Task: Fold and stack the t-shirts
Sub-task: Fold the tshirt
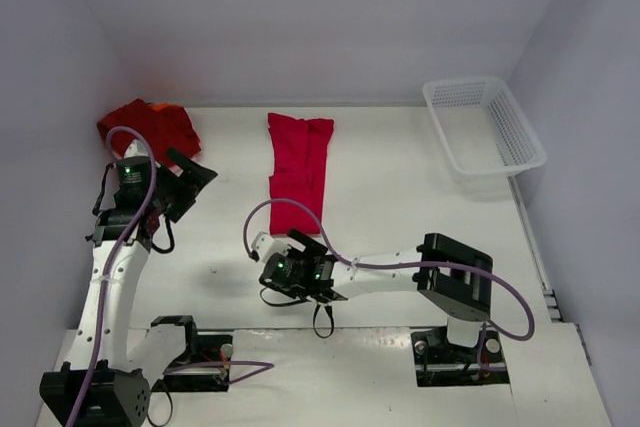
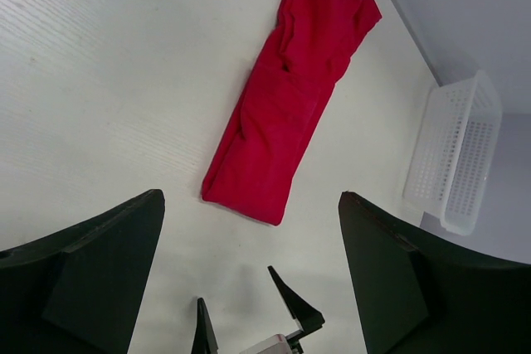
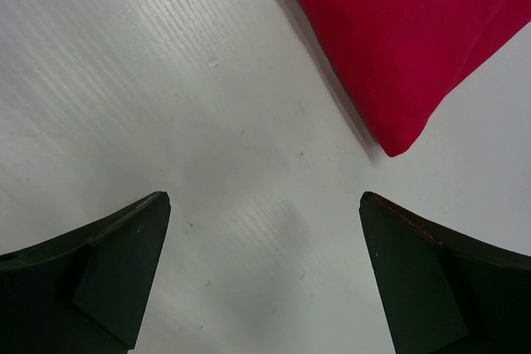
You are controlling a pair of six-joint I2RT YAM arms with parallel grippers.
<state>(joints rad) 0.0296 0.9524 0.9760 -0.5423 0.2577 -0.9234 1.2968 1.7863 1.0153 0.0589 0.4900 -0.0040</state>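
Observation:
One red t-shirt (image 1: 298, 169) lies folded into a long strip on the white table (image 1: 400, 207), running from the back toward the middle. The left wrist view shows most of the strip (image 2: 290, 97); the right wrist view shows only its near corner (image 3: 406, 31). A darker red t-shirt (image 1: 150, 125) sits bundled at the back left. My left gripper (image 1: 190, 185) hovers open near that bundle, left of the strip, holding nothing (image 2: 250, 198). Just short of the strip's near end, my right gripper (image 1: 287, 246) is open over bare table (image 3: 264, 196).
A white mesh basket (image 1: 485, 125) stands at the back right, also in the left wrist view (image 2: 456, 155). White walls close in the table on the left, back and right. My right gripper's fingers (image 2: 294, 300) show at the bottom of the left wrist view.

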